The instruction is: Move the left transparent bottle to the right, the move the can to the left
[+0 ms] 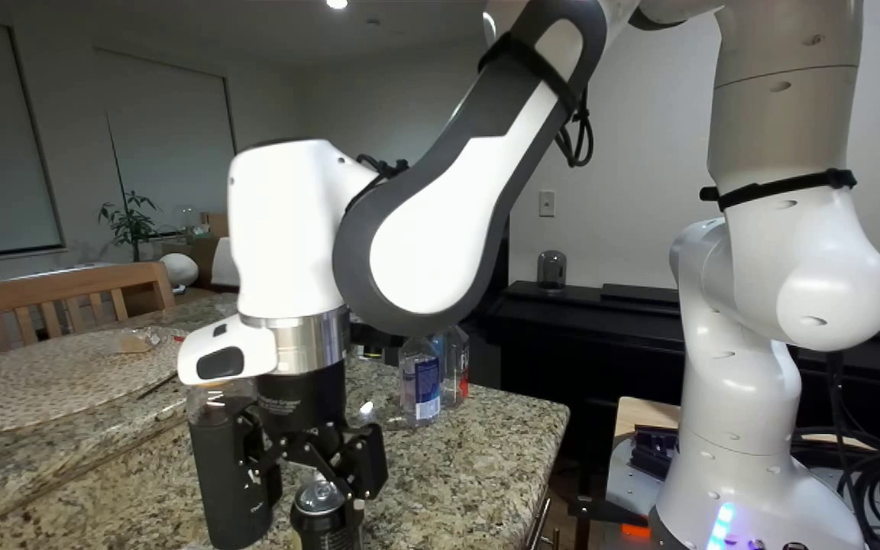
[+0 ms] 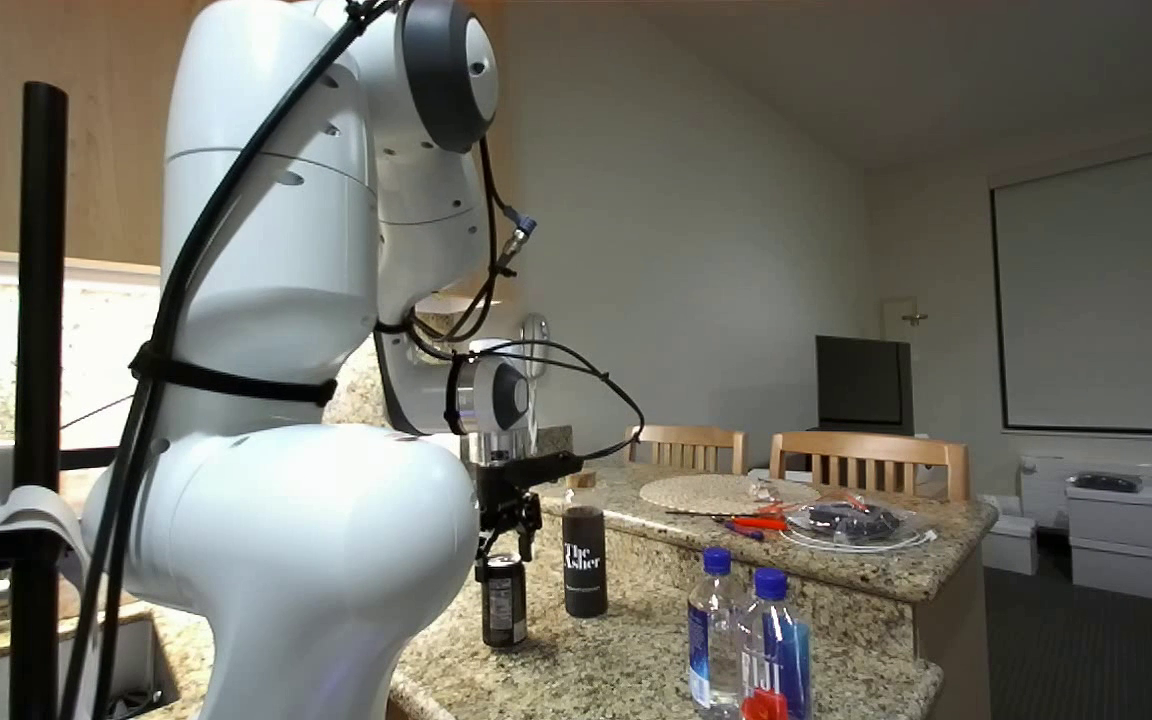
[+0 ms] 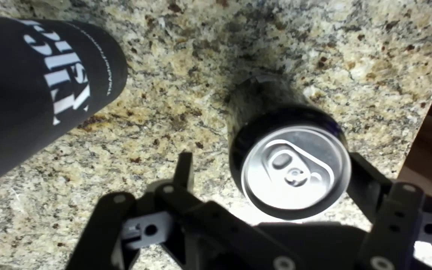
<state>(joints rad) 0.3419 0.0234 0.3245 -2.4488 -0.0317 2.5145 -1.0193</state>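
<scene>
The dark can [image 3: 294,172] with a silvery top stands upright on the granite counter, in both exterior views [image 1: 321,527] [image 2: 504,610]. My gripper [image 3: 274,170] is open above it, with its fingers on either side of the can's top. The right finger lies close against the can's rim; a gap shows on the left. The gripper also shows in an exterior view [image 1: 321,466]. Two clear bottles with blue caps [image 2: 714,640] [image 2: 774,650] stand side by side, away from the gripper; I cannot tell which is the left one. Their caps are hidden in an exterior view [image 1: 419,382].
A tall black bottle [image 3: 32,86] with white lettering stands close beside the can, also in both exterior views [image 1: 230,473] [image 2: 584,565]. A raised ledge [image 2: 836,565] with a woven mat [image 2: 726,492] and cables runs behind. The counter edge [image 3: 422,127] is on the can's other side.
</scene>
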